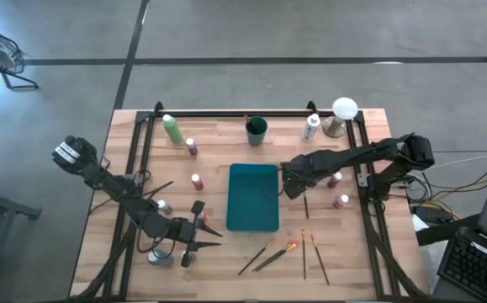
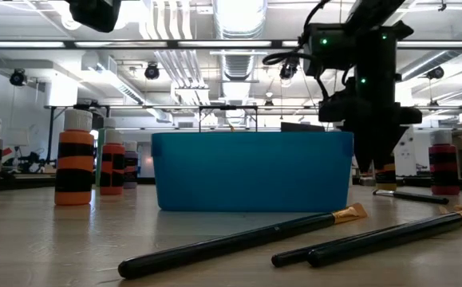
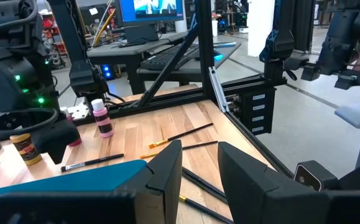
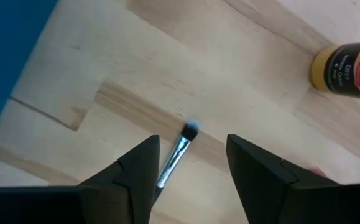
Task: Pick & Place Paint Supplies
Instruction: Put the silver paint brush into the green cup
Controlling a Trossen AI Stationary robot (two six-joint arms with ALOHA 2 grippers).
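Where wood shows between spread end effector (image 4: 189, 171) tips, thin silver-ferruled brush (image 4: 181, 148).

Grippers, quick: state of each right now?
Left end effector: open, holding nothing.
Right end effector: open, straddling a thin silver-ferruled brush lying on the table.

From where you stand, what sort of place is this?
Probably an open robotics lab or workshop: exposed ceiling ducts and strip lights, a concrete floor, and a desk with a lit monitor behind the wooden worktable.
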